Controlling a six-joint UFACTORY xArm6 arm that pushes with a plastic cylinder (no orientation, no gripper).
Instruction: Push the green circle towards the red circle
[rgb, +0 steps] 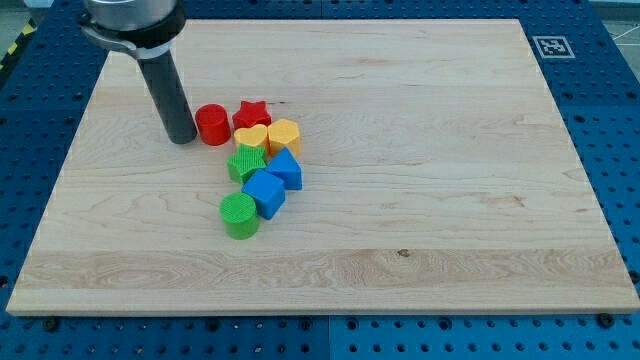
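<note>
The green circle (239, 215) is a round ribbed block at the bottom of a cluster on the wooden board (420, 150). The red circle (212, 125) is at the cluster's upper left. My tip (182, 139) stands just left of the red circle, almost touching it, and well above and left of the green circle. The dark rod rises from the tip to the view's top left.
Between the two circles lie a red star (252, 114), a yellow heart (251, 138), a yellow hexagon (284, 133), a green star (246, 163) and two blue blocks (285, 168) (265, 191). A marker tag (551, 46) sits at the board's top right corner.
</note>
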